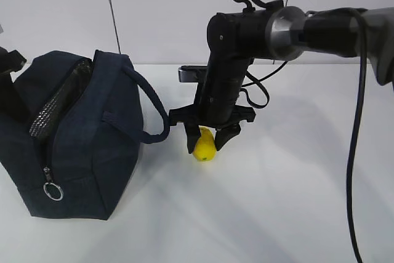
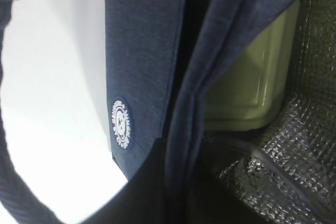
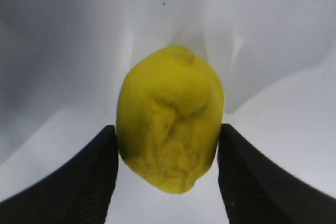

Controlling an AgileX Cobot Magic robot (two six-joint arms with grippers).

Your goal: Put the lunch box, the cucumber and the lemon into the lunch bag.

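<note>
The navy lunch bag (image 1: 80, 146) stands at the left with its top unzipped and the foil lining showing. Inside it, in the left wrist view, lies the lunch box (image 2: 252, 77) with its sage-green lid up. My left gripper (image 2: 173, 203) is shut on a fold of the lunch bag (image 2: 142, 51) at the opening's edge. The yellow lemon (image 1: 205, 146) rests on the white table just right of the bag. My right gripper (image 1: 208, 141) is closed on it, with one finger hard against each side of the lemon (image 3: 170, 124). The cucumber is out of view.
A loop handle (image 1: 151, 115) hangs from the bag toward the lemon. The zipper's ring pull (image 1: 53, 190) dangles on the bag's near end. White table (image 1: 289, 201) stretches in front of and to the right of the lemon.
</note>
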